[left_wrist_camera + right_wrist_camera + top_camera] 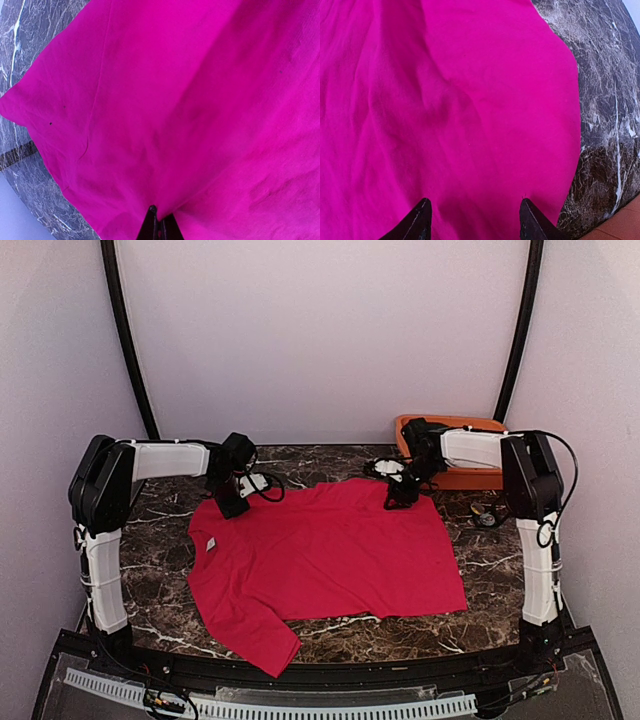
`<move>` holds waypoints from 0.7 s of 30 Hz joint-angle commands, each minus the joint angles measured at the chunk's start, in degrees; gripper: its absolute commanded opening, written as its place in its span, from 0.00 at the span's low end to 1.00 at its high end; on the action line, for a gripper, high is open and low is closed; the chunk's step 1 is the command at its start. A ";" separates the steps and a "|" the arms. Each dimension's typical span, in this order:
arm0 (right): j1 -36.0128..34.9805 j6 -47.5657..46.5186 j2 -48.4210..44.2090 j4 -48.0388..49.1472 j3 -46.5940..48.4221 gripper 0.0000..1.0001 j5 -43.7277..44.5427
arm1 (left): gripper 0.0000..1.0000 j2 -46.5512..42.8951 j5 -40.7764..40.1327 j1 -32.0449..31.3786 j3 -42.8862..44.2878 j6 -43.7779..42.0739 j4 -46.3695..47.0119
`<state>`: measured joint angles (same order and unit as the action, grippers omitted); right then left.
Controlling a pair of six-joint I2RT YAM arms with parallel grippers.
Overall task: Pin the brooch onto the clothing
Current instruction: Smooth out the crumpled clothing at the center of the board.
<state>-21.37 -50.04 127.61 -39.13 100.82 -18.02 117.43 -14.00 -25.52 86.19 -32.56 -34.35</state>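
Observation:
The red T-shirt [330,550] lies spread flat on the dark marble table [160,590]. My left gripper [232,505] is at the shirt's far left corner. In the left wrist view its jaws [157,225] are closed together, with shirt cloth [190,100] pinched and creasing towards the tips. My right gripper [400,498] is at the shirt's far right corner. In the right wrist view it [474,207] is open, its fingertips [422,207] spread just over the cloth [460,100], holding nothing. I cannot pick out the brooch with certainty.
An orange tray [470,478] stands at the back right, behind my right arm. A small dark object with a metal ring [487,514] lies on the marble right of the shirt. A black rail [300,675] runs along the near edge.

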 commanded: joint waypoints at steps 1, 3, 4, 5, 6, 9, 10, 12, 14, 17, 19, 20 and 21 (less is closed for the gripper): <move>-0.25 0.47 0.61 0.11 -1.08 0.57 0.61 | 0.01 -0.70 -0.56 0.03 -0.57 0.06 -0.57; -0.20 0.32 0.81 -0.09 -1.28 0.56 1.11 | 0.01 -0.62 -0.52 0.03 -0.58 0.12 -0.48; -0.18 0.16 1.06 -0.15 -1.38 0.55 1.59 | 0.01 -0.60 -0.57 0.03 -0.63 0.12 -0.51; -0.13 0.00 1.32 -0.26 -1.55 0.54 2.25 | 0.01 -0.56 -0.58 0.03 -0.65 0.06 -0.43; -0.16 -0.11 1.74 -0.30 -1.73 0.53 2.89 | 0.01 -0.54 -0.59 0.03 -0.67 0.00 -0.40; -0.04 -0.23 2.41 -0.34 -1.94 0.53 3.39 | 0.01 -0.62 -0.78 0.08 -0.67 0.04 -0.28; 0.01 -0.23 2.58 -0.35 -1.94 0.53 3.66 | 0.01 -0.62 -0.90 0.06 -0.63 0.04 -0.28; 0.04 -0.24 3.06 -0.42 -1.82 0.51 4.35 | 0.01 -0.69 -1.01 0.09 -0.61 -0.12 -0.32; 0.02 -0.19 3.41 -0.42 -1.75 0.49 4.17 | 0.01 -0.70 -0.80 0.07 -0.51 0.02 -0.37; 0.12 -0.19 3.99 -0.82 -1.34 0.30 3.64 | 0.01 -0.65 -0.76 0.04 -0.41 0.12 -0.37; 0.12 -0.17 3.97 -1.05 -1.18 0.00 3.31 | 0.01 -0.77 -0.78 0.09 -0.41 0.09 -0.45; 0.10 -0.15 3.78 -1.30 -0.96 0.00 3.07 | 0.01 -0.78 -0.77 0.11 -0.41 0.07 -0.45; 0.16 -0.19 3.49 -1.54 -0.89 0.00 2.76 | 0.01 -0.86 -0.79 0.11 -0.41 0.05 -0.46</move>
<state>-21.37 -50.35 129.23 -39.07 99.72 -15.70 117.43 -14.22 -25.52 86.21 -32.58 -34.33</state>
